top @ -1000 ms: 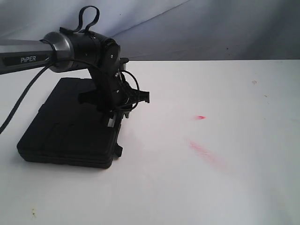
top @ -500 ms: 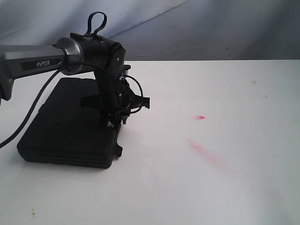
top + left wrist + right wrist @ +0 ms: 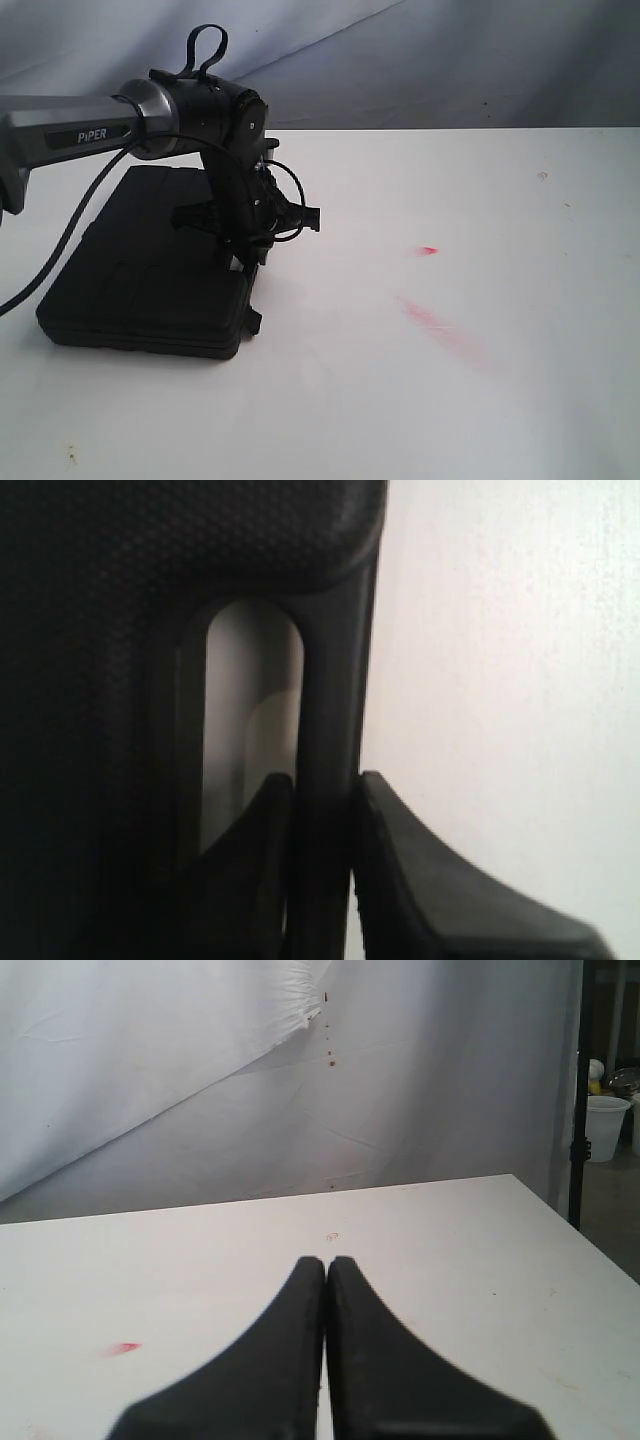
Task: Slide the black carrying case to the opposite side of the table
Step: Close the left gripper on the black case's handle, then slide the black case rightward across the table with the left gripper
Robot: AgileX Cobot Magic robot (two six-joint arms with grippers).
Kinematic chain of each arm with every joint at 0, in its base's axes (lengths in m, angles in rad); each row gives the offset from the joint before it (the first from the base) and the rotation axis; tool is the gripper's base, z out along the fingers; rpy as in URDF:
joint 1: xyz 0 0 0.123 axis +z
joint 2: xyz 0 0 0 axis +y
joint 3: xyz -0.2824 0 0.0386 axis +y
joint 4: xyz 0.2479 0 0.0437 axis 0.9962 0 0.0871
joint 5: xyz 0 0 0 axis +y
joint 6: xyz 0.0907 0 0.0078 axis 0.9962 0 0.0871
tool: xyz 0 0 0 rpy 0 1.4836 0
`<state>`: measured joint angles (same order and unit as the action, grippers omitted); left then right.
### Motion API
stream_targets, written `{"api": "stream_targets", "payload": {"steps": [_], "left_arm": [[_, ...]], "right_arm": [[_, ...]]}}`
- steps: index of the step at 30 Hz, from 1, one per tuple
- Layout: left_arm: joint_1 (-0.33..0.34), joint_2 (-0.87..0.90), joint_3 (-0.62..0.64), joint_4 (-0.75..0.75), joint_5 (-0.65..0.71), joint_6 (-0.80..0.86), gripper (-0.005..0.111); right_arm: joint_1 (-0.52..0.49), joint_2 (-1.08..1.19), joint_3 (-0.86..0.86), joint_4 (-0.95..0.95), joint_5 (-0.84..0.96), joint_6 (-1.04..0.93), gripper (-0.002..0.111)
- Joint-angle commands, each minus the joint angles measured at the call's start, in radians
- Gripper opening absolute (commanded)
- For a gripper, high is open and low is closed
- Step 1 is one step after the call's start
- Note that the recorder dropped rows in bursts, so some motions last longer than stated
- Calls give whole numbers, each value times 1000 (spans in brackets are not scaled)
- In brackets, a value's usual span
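- The black carrying case (image 3: 150,270) lies flat on the left part of the table (image 3: 450,400), with the whole right stretch bare ahead of it.
- The left gripper (image 3: 325,778) stands over the case's right edge. 1 finger (image 3: 265,850) sits inside the slot of the handle (image 3: 330,680) and the other sits outside it. Both press the bar, so the jaws look clamped on the handle.
- The right gripper (image 3: 325,1265) hangs above the table, well apart from the case, its 2 fingers pressed together on nothing.
- Risk 1: only the fingertips pinch a slim bar, so a hard pull could let it slip free and strand the case.
- Risk 2: any upward pull would tip the handle edge up, and the case would drag on its far edge instead of sliding.
- Risk 3: a pull off the handle's line would make the case swing round.
- Risk 4: the loose cable (image 3: 285,205) loops just beside the jaws and could snag.
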<state>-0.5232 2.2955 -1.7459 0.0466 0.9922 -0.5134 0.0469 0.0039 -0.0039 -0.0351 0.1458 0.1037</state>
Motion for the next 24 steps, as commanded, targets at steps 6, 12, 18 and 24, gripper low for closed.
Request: {"api": "stream_targets", "payload": {"steps": [6, 12, 18, 24], "left_arm": [[-35, -2, -5, -47, -19, -59, 4], [-63, -2, -10, -47, -44, -93, 4], [-94, -2, -74, -57, -16, -113, 4], [-133, 14, -159, -57, -8, -151, 4]], "right_arm": [[3, -4, 4, -9, -4, 2, 0], [3, -4, 4, -9, -4, 2, 0], [3, -4, 4, -9, -4, 2, 0], [3, -4, 4, -9, -4, 2, 0]]}}
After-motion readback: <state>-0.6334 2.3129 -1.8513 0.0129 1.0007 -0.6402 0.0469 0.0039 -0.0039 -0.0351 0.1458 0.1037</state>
